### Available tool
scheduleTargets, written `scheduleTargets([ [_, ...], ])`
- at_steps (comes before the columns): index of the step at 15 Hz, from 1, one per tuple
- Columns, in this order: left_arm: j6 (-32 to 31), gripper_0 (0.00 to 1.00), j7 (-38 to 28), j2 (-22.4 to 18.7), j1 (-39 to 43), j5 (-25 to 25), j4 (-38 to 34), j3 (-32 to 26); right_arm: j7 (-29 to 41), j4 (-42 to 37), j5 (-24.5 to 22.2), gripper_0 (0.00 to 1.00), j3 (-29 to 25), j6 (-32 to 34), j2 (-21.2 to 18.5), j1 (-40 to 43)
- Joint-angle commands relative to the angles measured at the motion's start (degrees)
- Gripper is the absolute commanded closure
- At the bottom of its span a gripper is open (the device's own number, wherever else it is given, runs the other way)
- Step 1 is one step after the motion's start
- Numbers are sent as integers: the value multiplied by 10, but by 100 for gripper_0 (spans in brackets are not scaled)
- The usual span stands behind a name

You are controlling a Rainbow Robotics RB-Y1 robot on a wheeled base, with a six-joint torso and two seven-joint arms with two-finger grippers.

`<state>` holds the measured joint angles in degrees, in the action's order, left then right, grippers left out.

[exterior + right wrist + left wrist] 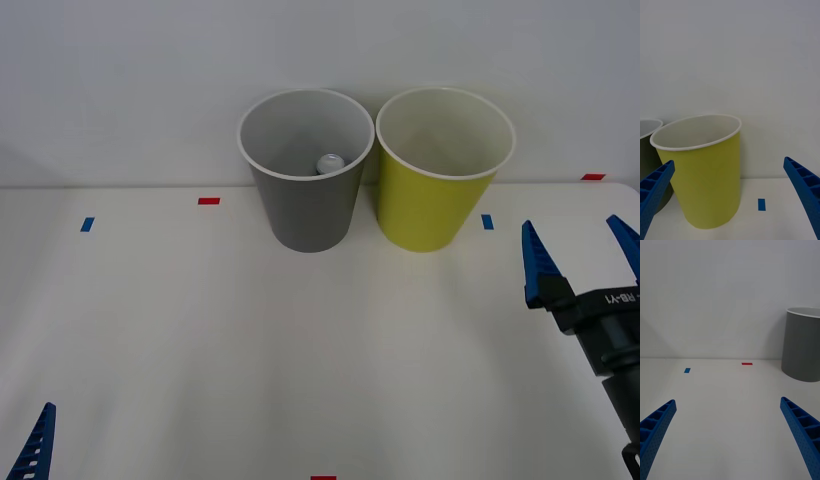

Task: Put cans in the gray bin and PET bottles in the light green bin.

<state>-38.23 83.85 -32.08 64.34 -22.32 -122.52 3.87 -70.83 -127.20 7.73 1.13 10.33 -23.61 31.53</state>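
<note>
Front view: standing side by side at the far middle of the table (pixel 150 340), the gray bin (pixel 306 200) on the left and the light green bin (pixel 432 200) on the right, rims just beside each other, possibly touching. Lying deep inside the gray bin, the can (pixel 330 163), showing a silver end. Nothing lying loose on the tabletop, so sorting looking done. Hanging at the near right, the right gripper (pixel 580 255), spread wide and holding nothing, well apart from the green bin. Peeking in at the near left corner, one blue finger of the left gripper (pixel 33 448). Marking the table, small tape marks (pixel 208 201) in red and blue.

Right wrist view: facing the light green bin (pixel 703 176) head on, with the right gripper (pixel 730 198) released, blue fingers (pixel 655 191) splayed at either side and gripping nothing. Sitting to the left, a sliver of the gray bin (pixel 647 150). Risking a knock here: driving forward from this pose likely meaning a finger catching the green wall, tipping the tall tapered bin or shoving it into its gray neighbour.

Left wrist view: looking over bare table toward the gray bin (pixel 802 345), off to the right and far. Left gripper (pixel 730 438) likewise released, fingers apart, grasping nothing. Little danger on this side unless swinging right toward the gray bin, toppling it and spilling the can out.
</note>
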Motion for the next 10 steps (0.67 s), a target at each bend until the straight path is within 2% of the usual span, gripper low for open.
scheduleTargets([
  [1,0,5,0,0,0,0,0,0,-23,1,-3,0,13,75,-1,83],
  [2,0,5,0,0,0,0,0,0,-38,1,-4,0,18,111,-1,117],
  [4,0,5,0,0,0,0,0,0,-83,0,12,0,25,143,-2,159],
  [5,0,5,0,0,0,0,0,0,-88,1,26,0,34,157,-6,181],
  [10,0,5,0,0,0,0,0,0,-88,0,18,0,48,239,-18,276],
])
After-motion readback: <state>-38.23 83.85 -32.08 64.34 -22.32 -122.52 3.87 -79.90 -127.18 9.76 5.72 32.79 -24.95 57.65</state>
